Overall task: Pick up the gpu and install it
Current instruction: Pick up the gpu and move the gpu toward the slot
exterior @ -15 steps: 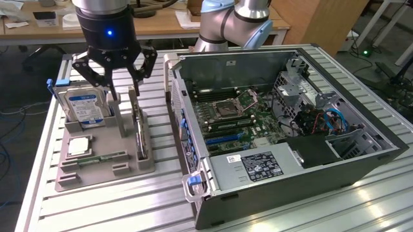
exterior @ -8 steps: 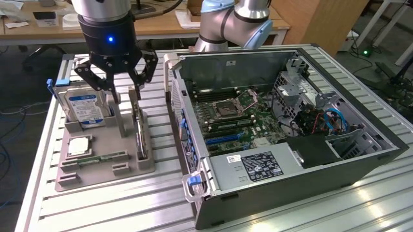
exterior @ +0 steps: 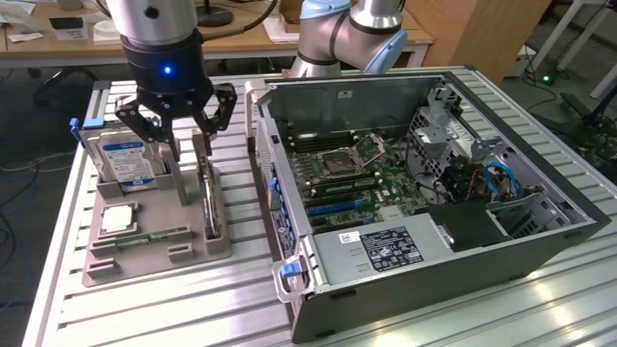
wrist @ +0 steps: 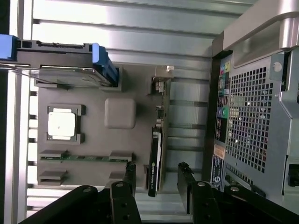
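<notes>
On the metal table (exterior: 144, 311), we are holding our spread claw (wrist: 158, 169) astride the upright graphics card (wrist: 155, 156); centring should avoid tilting.

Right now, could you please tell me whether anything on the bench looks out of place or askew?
Nothing stands out. The graphics card stands on edge in its slot in the grey tray, with the open gripper over it.

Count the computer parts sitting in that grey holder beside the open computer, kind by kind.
Hard drive: 1
Graphics card: 1
Processor chip: 1
Memory stick: 1
Total: 4
</notes>
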You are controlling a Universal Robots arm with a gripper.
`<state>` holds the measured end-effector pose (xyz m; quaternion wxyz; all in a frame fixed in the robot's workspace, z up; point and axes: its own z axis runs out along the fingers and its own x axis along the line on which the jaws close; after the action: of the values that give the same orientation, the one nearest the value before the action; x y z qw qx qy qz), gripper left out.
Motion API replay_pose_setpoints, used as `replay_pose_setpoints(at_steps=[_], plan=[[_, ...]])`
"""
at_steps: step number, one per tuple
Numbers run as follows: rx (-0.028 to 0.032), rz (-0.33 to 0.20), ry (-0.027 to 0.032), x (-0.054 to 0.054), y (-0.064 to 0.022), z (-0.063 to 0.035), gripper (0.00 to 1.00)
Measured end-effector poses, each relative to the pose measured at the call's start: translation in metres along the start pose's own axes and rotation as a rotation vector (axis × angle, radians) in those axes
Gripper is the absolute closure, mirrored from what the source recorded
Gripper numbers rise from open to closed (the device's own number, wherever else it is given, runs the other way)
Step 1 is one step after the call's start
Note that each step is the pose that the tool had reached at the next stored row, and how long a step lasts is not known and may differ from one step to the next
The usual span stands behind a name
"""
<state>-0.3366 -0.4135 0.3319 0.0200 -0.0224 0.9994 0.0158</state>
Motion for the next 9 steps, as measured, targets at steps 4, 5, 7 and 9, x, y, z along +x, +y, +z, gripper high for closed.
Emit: replay_pose_setpoints(at_steps=[4,5,7,9], plan=[[0.0003,0.003,-0.0038,0.0,-0.0003,0.0073,0.51],[0.0006,0.004,-0.0049,0.0,-0.0003,0.0089,0.51],[0.0014,0.007,-0.0077,0.0,-0.0004,0.0126,0.51],[0.0024,0.01,-0.0101,0.001,-0.0005,0.0162,0.51]])
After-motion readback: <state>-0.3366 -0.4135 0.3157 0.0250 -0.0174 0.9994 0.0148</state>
